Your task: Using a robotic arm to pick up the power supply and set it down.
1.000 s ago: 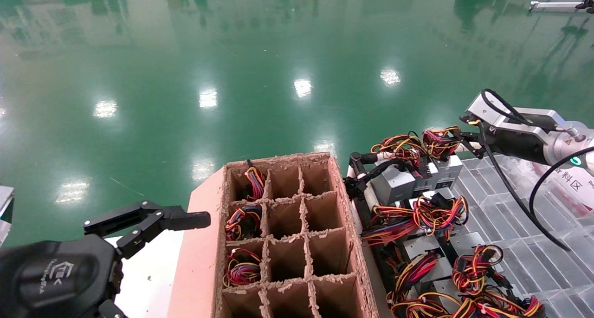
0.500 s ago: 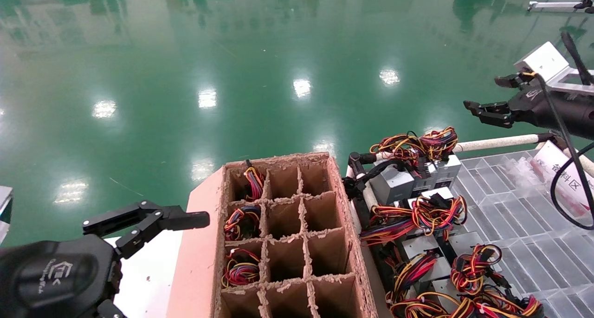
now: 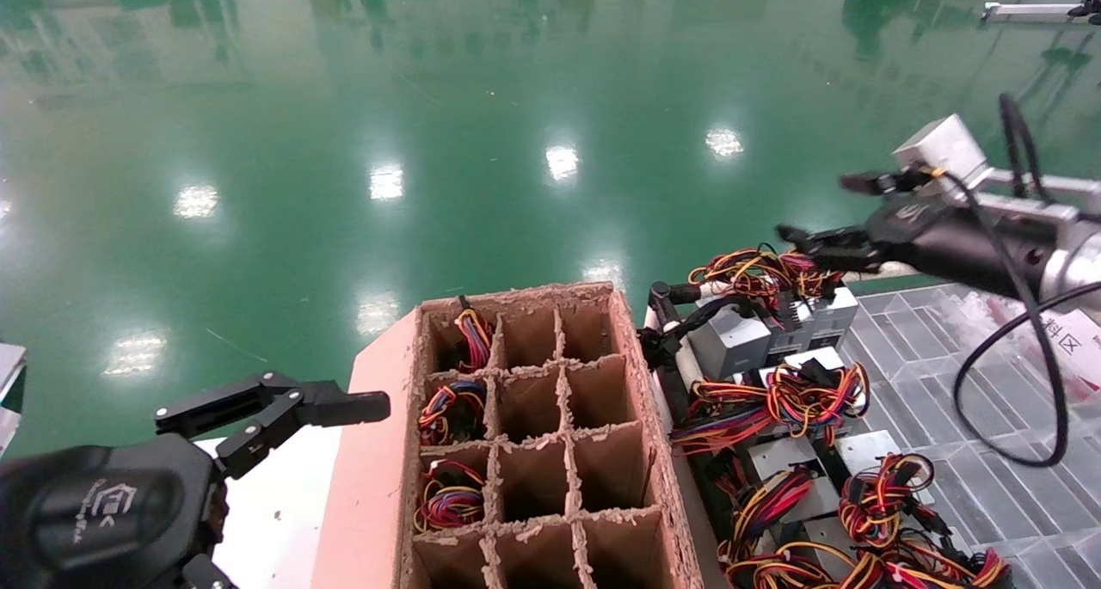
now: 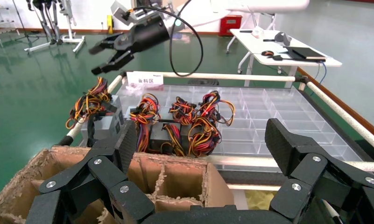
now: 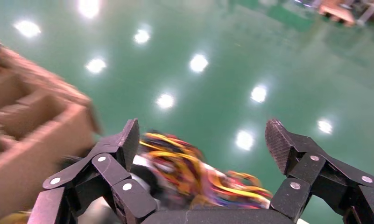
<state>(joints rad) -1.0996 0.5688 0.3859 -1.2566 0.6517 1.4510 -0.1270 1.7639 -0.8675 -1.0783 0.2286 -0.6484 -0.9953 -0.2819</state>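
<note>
1. Lower and farther toward the wire bundles than half a second ago: right hand (image 3: 821,211) of the robotic arm (image 3: 989,236), now just above the far end of the tray.
2. Spread wide, holding nothing; one finger (image 3: 813,241) just over the topmost tangle of wires, the other (image 3: 864,180) higher.
3. Seen also from the left wrist camera: same hand (image 4: 105,53) hanging open above the tray's far corner, black cable (image 4: 187,42) looping behind.
4. From its own wrist camera: right hand (image 5: 201,144) wide apart over a blurred mass of red, yellow and orange wires.
5. Beneath it: power supply (image 3: 804,318), grey box with wires (image 3: 761,271) on top, standing at the far end of the clear compartment tray (image 3: 972,451), beside others like it.
6. Parked low at the near left: left hand (image 3: 284,413), wide, empty, just beside the cardboard divider box (image 3: 533,443).
7. Three left-column cells of that box filled with wire bundles.
</note>
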